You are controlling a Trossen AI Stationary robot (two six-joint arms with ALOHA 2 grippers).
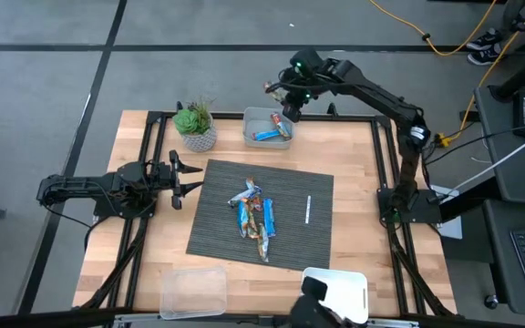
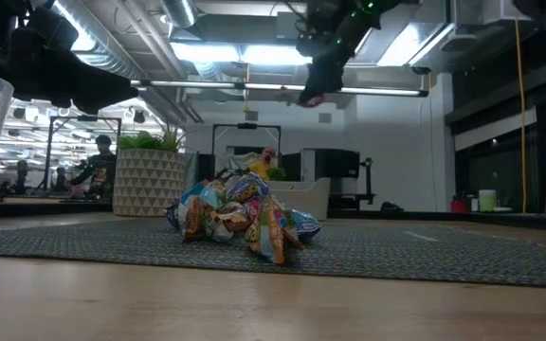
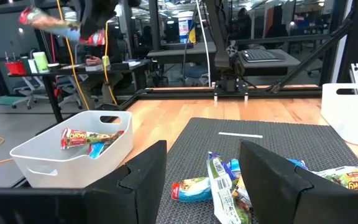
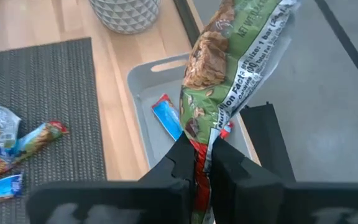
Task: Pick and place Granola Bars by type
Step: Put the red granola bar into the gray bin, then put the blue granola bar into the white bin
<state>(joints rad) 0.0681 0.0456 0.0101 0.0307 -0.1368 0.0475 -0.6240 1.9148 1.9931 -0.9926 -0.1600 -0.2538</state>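
Several granola bars lie in a pile [image 1: 255,219] on a dark mat [image 1: 217,228] at mid-table, also seen in the low view [image 2: 240,223]. A grey-white bin [image 1: 264,117] at the far edge holds a blue bar [image 4: 168,118] and a red-ended one. My right gripper [image 1: 288,111] hovers above that bin, shut on a green-wrapped bar [image 4: 229,74]. My left gripper [image 1: 190,178] waits open at the mat's left edge, nothing between its fingers [image 3: 202,168]. My right gripper pinches the green bar's near end [image 4: 202,140] between its two fingers. The fingers slant down from the table's right toward the bin. The bar sticks out past the fingertips, lengthwise along them, lifted clear above the bin.
A potted plant [image 1: 196,126] stands left of the bin. A thin white stick [image 1: 307,210] lies on the mat's right part. A clear container [image 1: 192,290] and a white bin [image 1: 340,290] sit at the near edge. A person [image 2: 98,166] shows in the room behind.
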